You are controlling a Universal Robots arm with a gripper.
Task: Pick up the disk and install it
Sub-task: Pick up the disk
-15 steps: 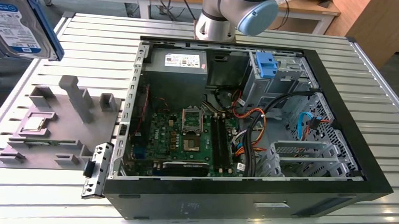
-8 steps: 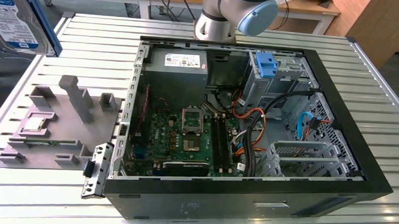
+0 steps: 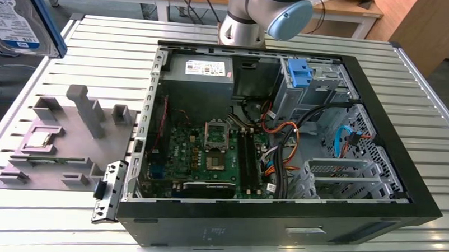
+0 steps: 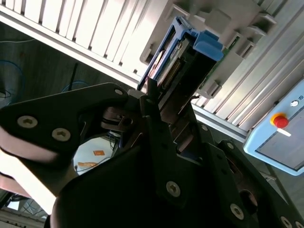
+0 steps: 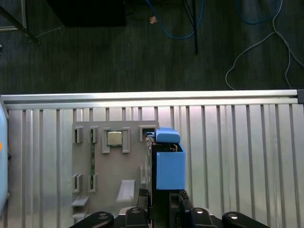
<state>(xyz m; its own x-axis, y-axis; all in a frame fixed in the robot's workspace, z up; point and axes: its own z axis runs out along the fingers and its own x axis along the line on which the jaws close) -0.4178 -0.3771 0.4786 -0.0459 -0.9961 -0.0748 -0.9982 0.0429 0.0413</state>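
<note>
From my console I see the gripper (image 5: 161, 199) pinching the disk (image 5: 167, 161) on edge, its dark fingers (image 5: 184, 203) pressed against the two faces in both wrist views. The first wrist view looks straight down along it. The blue carrier rail faces the camera, and beneath it the grey fixture (image 5: 102, 175) lies on the slatted table (image 5: 237, 152), close to the table's edge, with dark floor and loose cables (image 5: 256, 52) beyond. A small square chip (image 5: 113, 138) sits in one of the fixture's pockets. The second wrist view gives me the disk (image 4: 190, 52) from the side, with its connector end and blue tab, and a pendant (image 4: 280, 137) with a red button past the table's edge. The exterior view adds the open computer case (image 3: 243, 225) in the middle of the table, with a blue caddy (image 3: 300, 72) and a grey power-supply box (image 3: 204, 69) along its far wall. There the disk (image 3: 15, 18) looms close to the camera, label side showing.
</note>
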